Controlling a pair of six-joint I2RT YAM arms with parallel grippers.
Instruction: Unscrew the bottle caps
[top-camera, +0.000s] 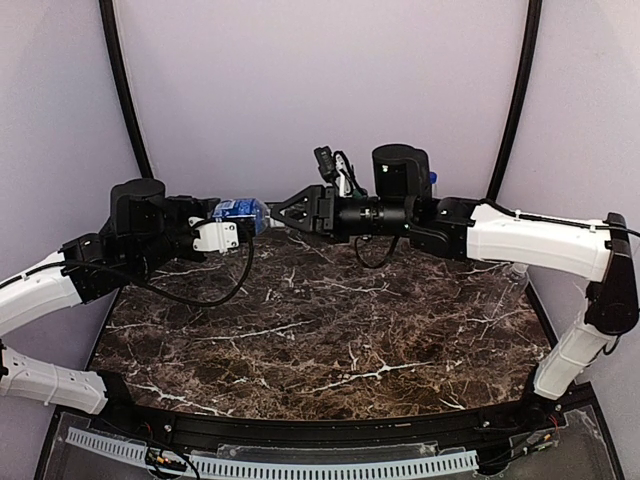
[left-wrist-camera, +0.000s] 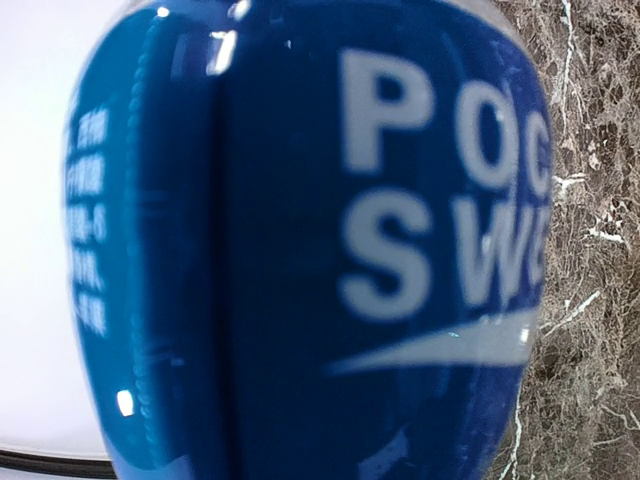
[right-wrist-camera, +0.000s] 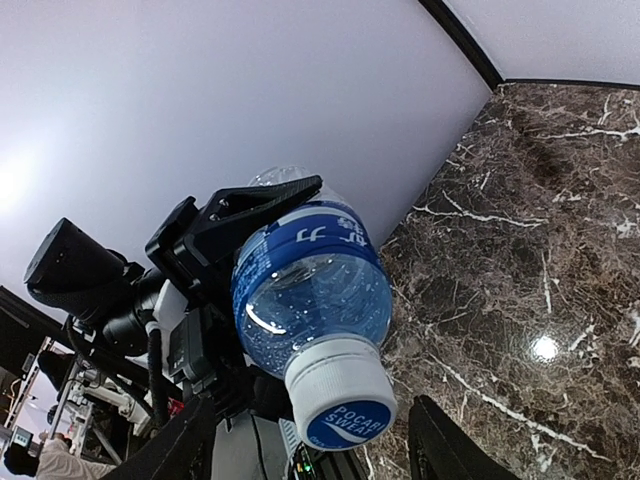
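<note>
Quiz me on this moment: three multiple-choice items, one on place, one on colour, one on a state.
1. The bottle is held by: A the right gripper; B the left gripper; C neither.
2. The cap has a top face that is: A blue; B red; C green.
3. The right gripper's jaws are: A shut on the cap; B out of view; C open, flanking the cap.
Answers: B, its black fingers clamp the bottle; A, a blue printed disc on a white cap; C, gaps show either side.

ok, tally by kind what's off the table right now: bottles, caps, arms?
Bottles: 1, in the left fingers
Caps: 1, still on it
Arms: 2, left arm, right arm
Total: 4
</note>
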